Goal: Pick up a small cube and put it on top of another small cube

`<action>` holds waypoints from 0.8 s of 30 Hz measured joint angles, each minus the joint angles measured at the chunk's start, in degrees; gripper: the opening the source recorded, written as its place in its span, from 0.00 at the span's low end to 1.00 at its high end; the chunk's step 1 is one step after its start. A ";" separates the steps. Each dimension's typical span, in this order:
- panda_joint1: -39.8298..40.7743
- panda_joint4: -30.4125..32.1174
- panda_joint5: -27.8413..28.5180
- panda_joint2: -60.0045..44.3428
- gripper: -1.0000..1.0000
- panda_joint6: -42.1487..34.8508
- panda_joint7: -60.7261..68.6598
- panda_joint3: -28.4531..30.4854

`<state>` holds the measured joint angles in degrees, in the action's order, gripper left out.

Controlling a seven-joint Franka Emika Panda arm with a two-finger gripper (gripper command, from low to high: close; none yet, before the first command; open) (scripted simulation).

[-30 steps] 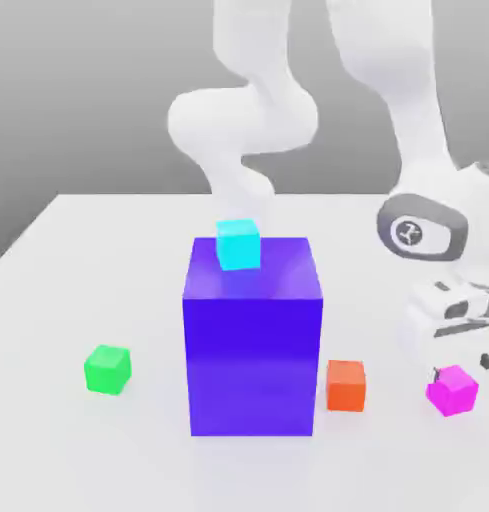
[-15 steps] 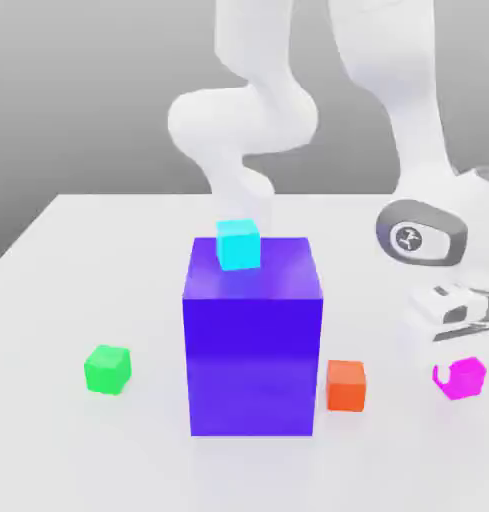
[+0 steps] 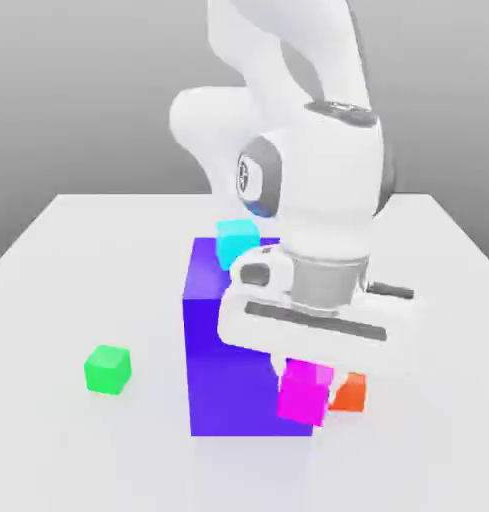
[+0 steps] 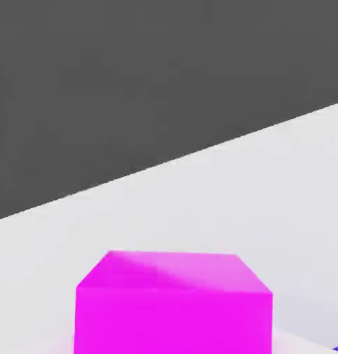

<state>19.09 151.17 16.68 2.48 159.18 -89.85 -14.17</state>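
The pick looks done and the placing remains: the white arm [image 3: 328, 170] reaches over the table [image 3: 78, 455], in front of the big purple block [image 3: 228, 380]. Taking that block as the clock's centre in the exterior view, the claw [image 3: 308, 374] is near four o'clock, clamped on the magenta cube [image 3: 304, 394], which seems to hang clear of the table. The orange cube [image 3: 350, 393], partly hidden beside it, also lies toward four; the cyan cube [image 3: 238, 243] rests on the block at twelve. The green cube [image 3: 107, 370], the goal, sits on the table toward nine, with nothing on it. What is left, I judge, is carrying the magenta cube across, setting it on the green one and letting go. Being a cube, it has no real long axis; one flat side faces the exterior view's camera, its lower edge running slightly downhill, between three and four.
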 joint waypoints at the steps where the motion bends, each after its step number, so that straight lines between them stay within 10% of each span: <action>1: 2.22 0.64 -0.23 1.42 0.00 -0.10 -0.67 1.24; 16: 14.08 14.39 -12.53 11.15 0.00 -4.60 -2.04 18.91; 24: 12.67 15.12 -17.16 -3.28 0.00 7.99 0.52 19.38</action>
<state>31.76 166.29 -0.48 -0.80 167.18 -89.33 5.21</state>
